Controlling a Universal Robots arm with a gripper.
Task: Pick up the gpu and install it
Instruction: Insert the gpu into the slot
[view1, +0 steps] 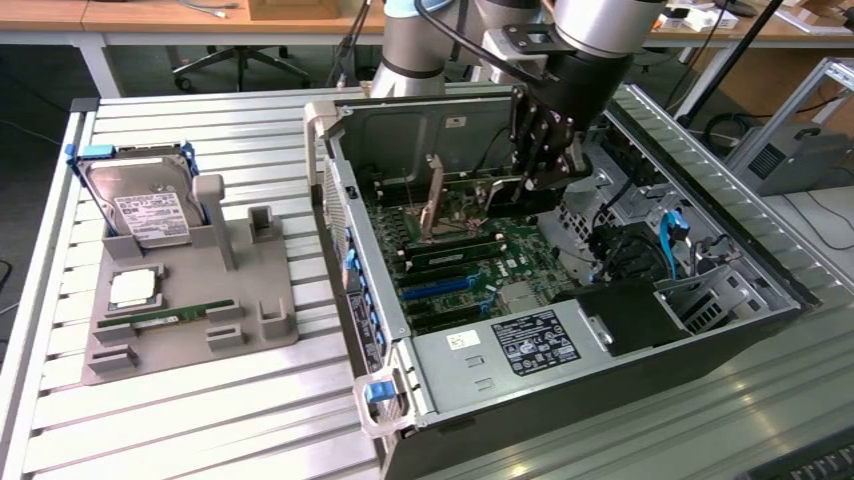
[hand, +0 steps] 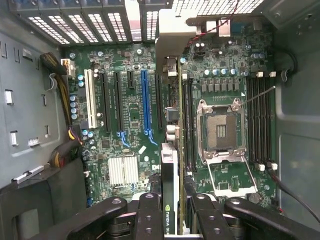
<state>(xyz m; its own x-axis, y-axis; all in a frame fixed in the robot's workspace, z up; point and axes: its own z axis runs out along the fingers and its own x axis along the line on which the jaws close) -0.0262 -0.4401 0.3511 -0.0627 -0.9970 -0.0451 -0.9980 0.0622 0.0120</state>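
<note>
Room: lab with desks and an office chair behind the bench.
Table (view1: 200, 420): slatted metal top carrying the whole job.
Case (view1: 441, 370): open tower laid on its side, side panel off, so the slots face up and the arm can come straight down.
Arm (view1: 601, 30): reaches in from the far side, wrist pointing down into the case.
Board (view1: 454, 270): fully exposed. In the wrist view the empty socket (hand: 220, 130) sits on one side of the card and the blue slot (hand: 145, 100) on the other.
Tray (view1: 254, 290): grey fixture on the exterior view's left, well apart from the case. It props a drive (view1: 147, 205) upright and holds a chip (view1: 134, 288) and a RAM stick (view1: 160, 318) flat, each in its own seat, probably for easy picking.
Gripper (view1: 547, 175): inside the case above the board, part-way closed and clamped on the gpu, one finger on each face.
gpu (hand: 170, 165): held on edge, long side running along the slots, bracket end towards the vented rear wall. That suits a straight push down. In the exterior view it hangs under the gripper (view1: 507, 195), near the board.
Fingers (hand: 148, 215): grip the card at the end away from the bracket.
Seating: cannot tell whether the card edge has entered a slot, nor which slot lies under it.
</note>
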